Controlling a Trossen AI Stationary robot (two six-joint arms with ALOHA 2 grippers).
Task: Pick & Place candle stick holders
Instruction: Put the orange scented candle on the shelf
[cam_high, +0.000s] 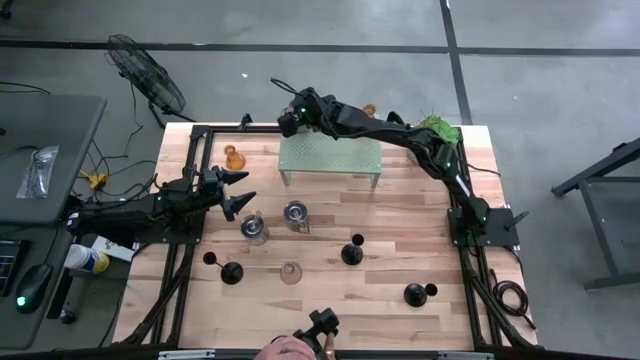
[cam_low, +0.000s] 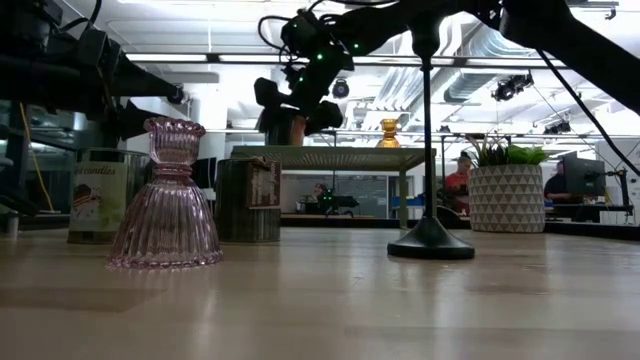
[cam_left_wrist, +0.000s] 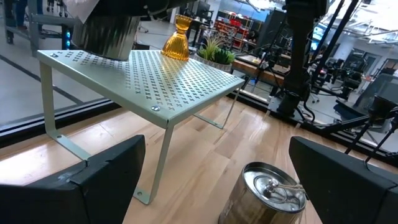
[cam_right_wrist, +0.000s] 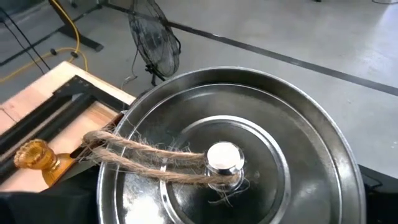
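My right gripper (cam_high: 290, 122) reaches over the far left corner of the pale green rack (cam_high: 330, 155) and is shut on a silver metal holder (cam_left_wrist: 109, 34); its lid with knob and twine (cam_right_wrist: 224, 158) fills the right wrist view. An amber glass holder (cam_high: 369, 110) stands on the rack's far right part, and another (cam_high: 233, 155) stands on the table left of the rack. My left gripper (cam_high: 238, 190) waits open at the table's left, pointing level at two silver holders (cam_high: 254, 228) (cam_high: 296, 214). A pink glass holder (cam_high: 290, 272) stands near the front. My right gripper has the silver holder's side wall (cam_low: 292, 128) between its two fingers, coming from the table's right and slanting down. The holder stays upright, lid up, its bottom at the rack's top. I cannot tell whether it rests on the rack or hangs just above it.
Three black round-based sticks (cam_high: 232, 272) (cam_high: 351, 252) (cam_high: 416, 293) stand toward the near edge. A green plant (cam_high: 438, 128) in a white pot sits at the far right corner. A person's hand (cam_high: 295, 347) shows at the near edge. Bare wood lies between rack and sticks.
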